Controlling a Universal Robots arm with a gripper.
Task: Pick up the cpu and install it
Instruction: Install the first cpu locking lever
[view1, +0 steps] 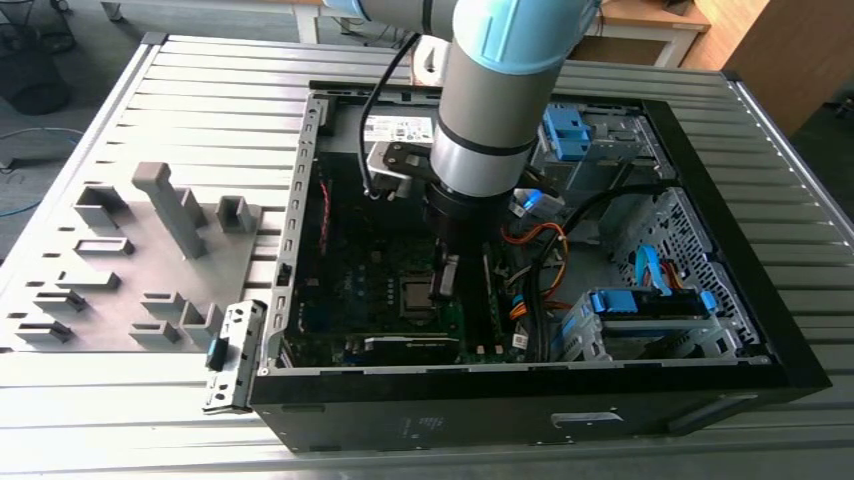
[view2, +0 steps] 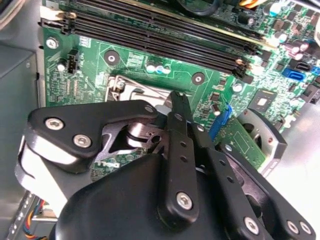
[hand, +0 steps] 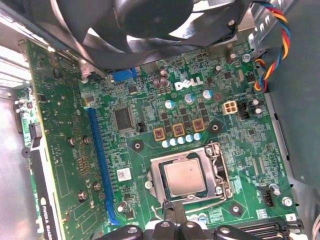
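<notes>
cpu (hand: 185, 179) sits flat in the socket (hand: 190, 175) on the green motherboard (hand: 165, 135), silver top facing up, square to the socket frame. Metal retention bracket (hand: 222, 170) runs along one side of the socket, touching its edge. Row of three small copper-coloured square components (hand: 178, 131) just beside the socket, with a line of silver capacitors (hand: 180, 141) between them and the socket frame. Long blue expansion slot (hand: 100, 165) near the socket, green card (hand: 50, 150) standing beyond that slot. Black fan (hand: 155, 20) further out past the copper squares. Gripper (hand: 170, 220) fingertip ends just beside the socket edge, not touching the cpu.
</notes>
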